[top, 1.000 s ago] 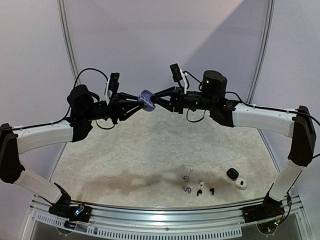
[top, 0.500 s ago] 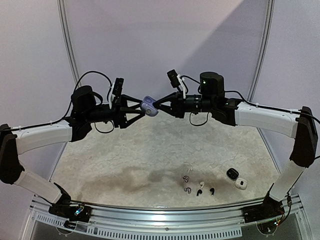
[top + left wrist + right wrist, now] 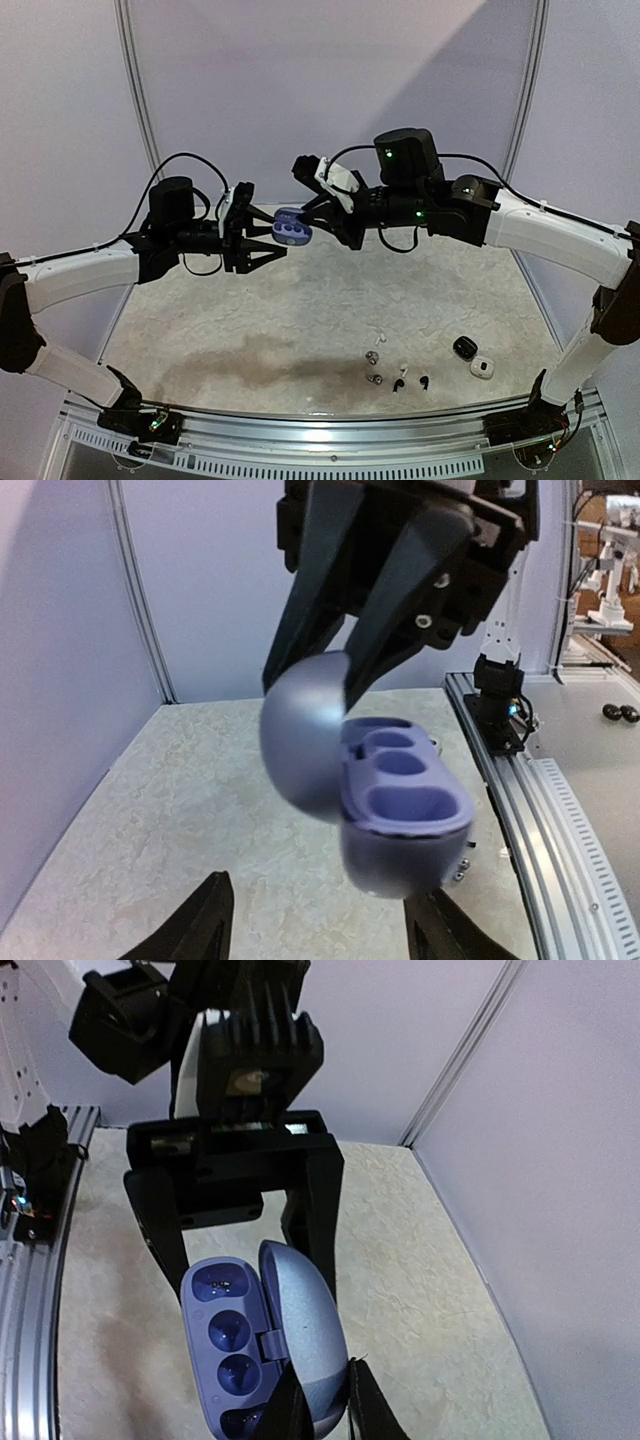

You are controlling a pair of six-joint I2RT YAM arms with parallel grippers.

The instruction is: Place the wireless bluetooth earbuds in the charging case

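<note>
Over a mottled pale table [image 3: 250,320] we see the right gripper [image 3: 308,222] pinching the lid of the open purple case [image 3: 291,231] in mid-air. The left gripper [image 3: 275,240] is spread wide, flanking the case. Near us, right of centre, the earbuds [image 3: 398,372] lie scattered.

One lilac case [image 3: 291,231], two smaller cases [image 3: 463,347] — perhaps six earbuds [image 3: 372,357]

Soft even light; shadow on table [image 3: 250,365]; charging case [image 3: 400,810] slightly blurred up close
</note>
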